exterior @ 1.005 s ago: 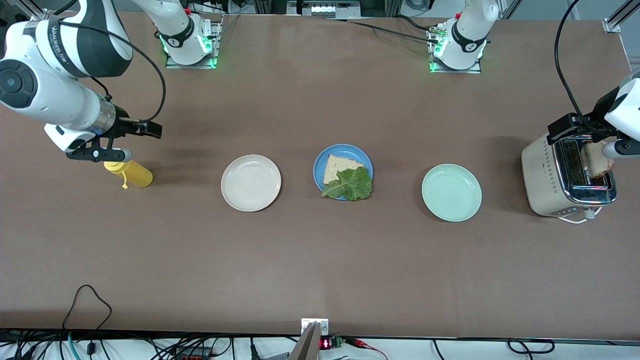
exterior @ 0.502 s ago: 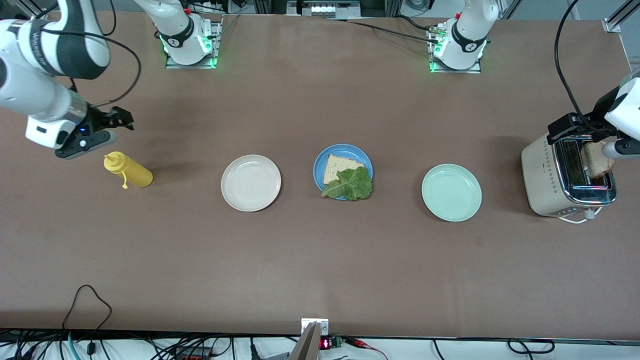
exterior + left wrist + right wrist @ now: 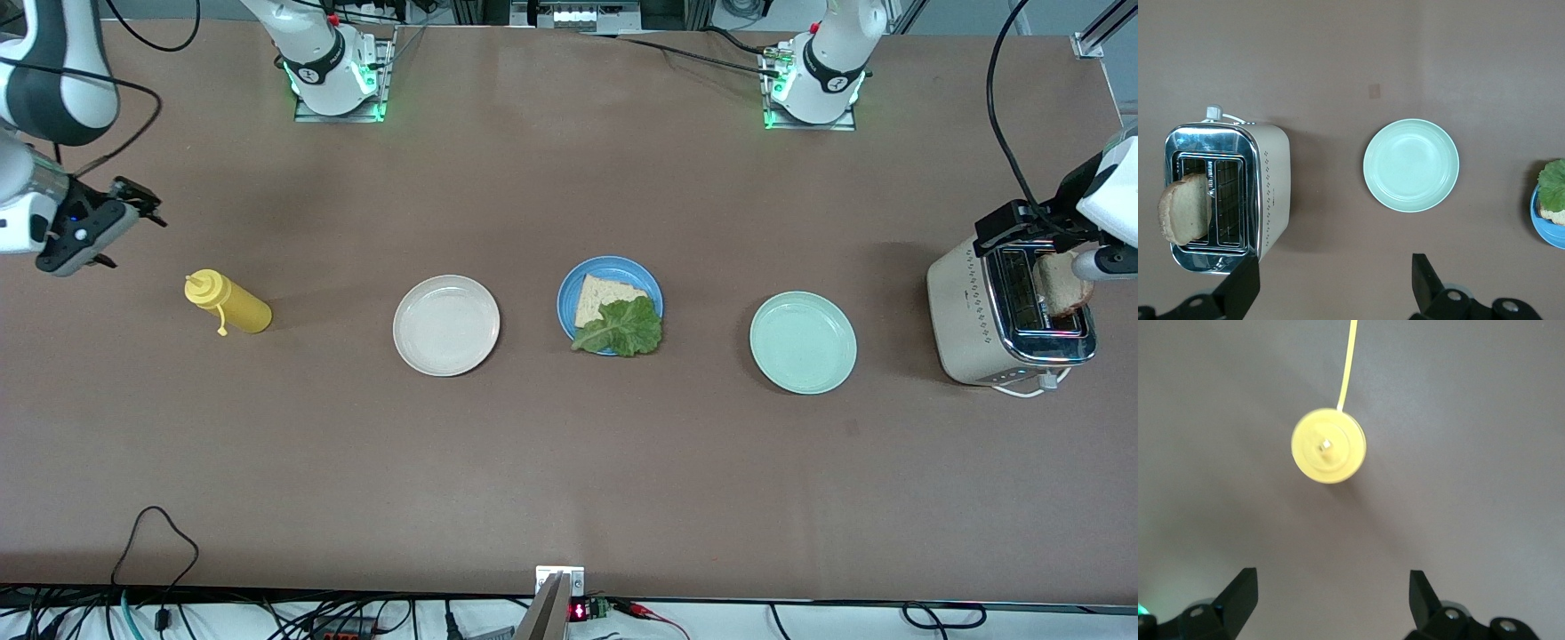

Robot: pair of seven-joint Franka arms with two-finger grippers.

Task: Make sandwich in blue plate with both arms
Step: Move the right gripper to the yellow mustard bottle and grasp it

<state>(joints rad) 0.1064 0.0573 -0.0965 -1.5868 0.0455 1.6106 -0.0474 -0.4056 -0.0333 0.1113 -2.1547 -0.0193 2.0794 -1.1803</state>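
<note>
The blue plate (image 3: 652, 283) sits mid-table with one bread slice (image 3: 597, 297) on it and a green lettuce leaf (image 3: 622, 329) lying on the slice, hanging over the rim nearer the front camera. A second bread slice (image 3: 1062, 283) stands in the toaster (image 3: 978, 329) slot; it also shows in the left wrist view (image 3: 1185, 217). My left gripper (image 3: 1013, 229) hangs open and empty in the air beside the toaster (image 3: 1271, 187). My right gripper (image 3: 138, 201) is open and empty in the air at the right arm's end, apart from the yellow squeeze bottle (image 3: 233, 305).
A cream-white plate (image 3: 446, 324) lies beside the blue plate toward the right arm's end. A mint-green plate (image 3: 803, 342) lies between the blue plate and the toaster. The bottle shows from above in the right wrist view (image 3: 1328, 447). The toaster's cord (image 3: 1031, 388) trails nearer the front camera.
My right gripper has moved away from above the yellow bottle toward the right arm's end of the table. The bottle stays standing. The left arm has not moved.
</note>
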